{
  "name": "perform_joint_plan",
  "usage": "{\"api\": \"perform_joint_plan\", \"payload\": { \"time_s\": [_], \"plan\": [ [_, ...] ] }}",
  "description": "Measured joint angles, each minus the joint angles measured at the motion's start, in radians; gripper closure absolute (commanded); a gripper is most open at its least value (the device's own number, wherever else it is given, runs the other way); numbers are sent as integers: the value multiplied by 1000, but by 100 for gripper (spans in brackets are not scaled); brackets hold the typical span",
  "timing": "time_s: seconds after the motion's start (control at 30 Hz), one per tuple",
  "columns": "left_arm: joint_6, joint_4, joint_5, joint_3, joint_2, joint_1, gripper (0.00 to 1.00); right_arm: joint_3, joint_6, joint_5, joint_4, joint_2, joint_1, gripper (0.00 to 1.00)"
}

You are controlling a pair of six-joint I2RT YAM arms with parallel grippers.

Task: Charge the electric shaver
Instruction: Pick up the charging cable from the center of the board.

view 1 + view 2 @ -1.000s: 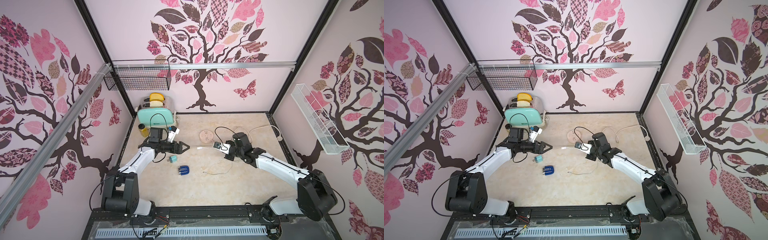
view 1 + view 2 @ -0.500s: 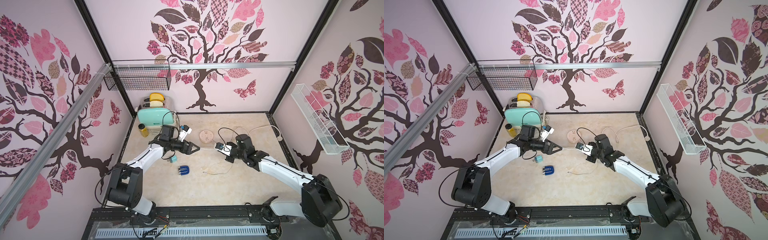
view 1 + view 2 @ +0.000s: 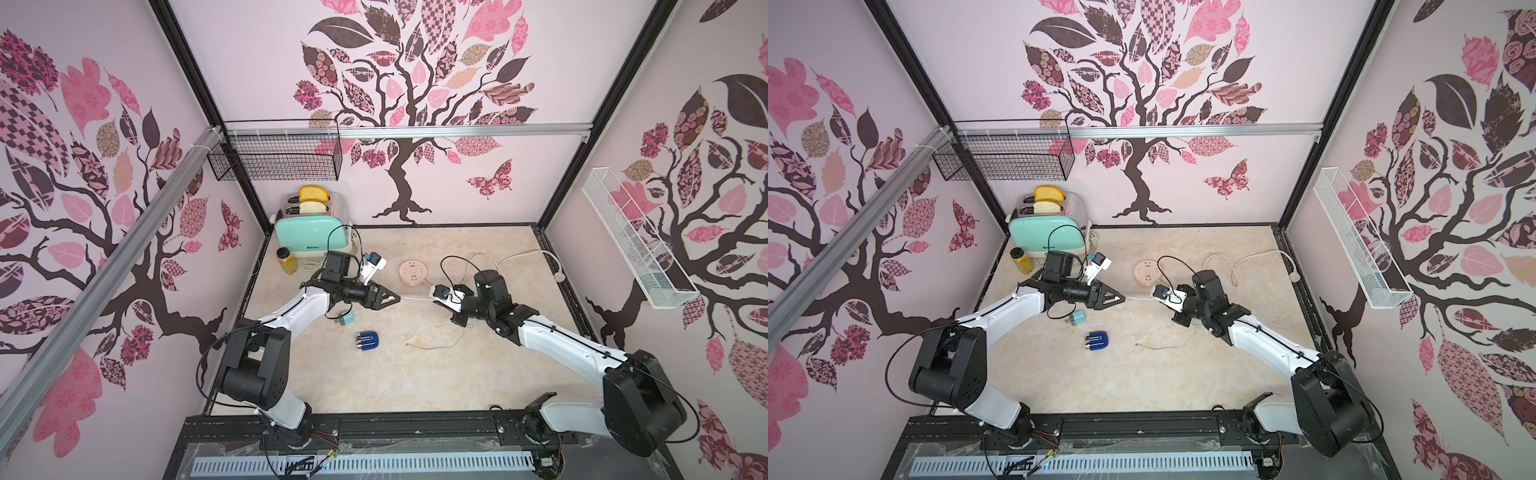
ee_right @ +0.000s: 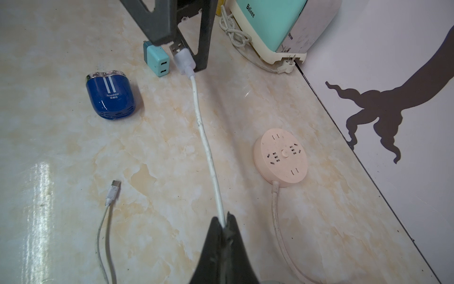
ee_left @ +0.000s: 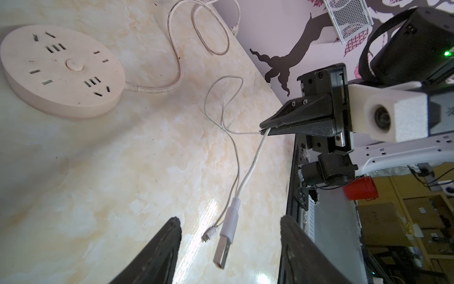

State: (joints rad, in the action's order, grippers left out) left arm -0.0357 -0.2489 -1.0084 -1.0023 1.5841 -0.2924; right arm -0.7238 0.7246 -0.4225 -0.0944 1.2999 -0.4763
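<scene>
Black plastic at the right gripper point(image 4: 223, 218): clamps tight on the white cable point(image 4: 206, 137), just nearer the robot than the pale-pink socket hub point(image 4: 282, 157) and slightly to its right. From that pinch, runs straight across the front of the hub to a USB plug point(image 5: 224, 246). At the left gripper point(image 5: 229, 221): stands apart around that plug, one of the fingers point(image 5: 167, 246) on each side, gaps showing both ways in the left wrist view; sits just nearer the robot than the hub and slightly to its left in both top views. Back at the right gripper, drops away as a thinner strand and ends on the table point(image 3: 415, 386) in a USB-C tip point(image 4: 114, 186), nearer the robot than the hub. Farther out, the electric shaver point(image 3: 368, 341): lies on the table, glossy dark blue with a silver head, nearer the robot than the hub and to its left, clear of both grippers and apart from the USB-C tip. Left of the hub and a little nearer the robot, a teal plug adapter point(image 3: 345, 320): rests near the shaver without touching it, two ports on one face. Behind and left of the hub, a mint toaster point(image 3: 311, 239): stands in the back corner with two bread slices. From the hub itself, a pale cord point(image 4: 273, 204): snakes off to the right toward the wall.
</scene>
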Motion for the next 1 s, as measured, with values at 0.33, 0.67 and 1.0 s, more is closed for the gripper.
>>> {"api": "perform_joint_plan", "payload": {
  "time_s": [0.33,0.67,1.0],
  "plan": [
    [47,-55,-40,-8,14,0,64,0,-19,-19,-16,0,13,100],
    [69,-91,-71,-44,48,0,57,1,-21,-28,-20,0,13,100],
    [107,-138,-87,-59,48,0,73,5,-12,-27,-8,0,13,100]
  ]
}}
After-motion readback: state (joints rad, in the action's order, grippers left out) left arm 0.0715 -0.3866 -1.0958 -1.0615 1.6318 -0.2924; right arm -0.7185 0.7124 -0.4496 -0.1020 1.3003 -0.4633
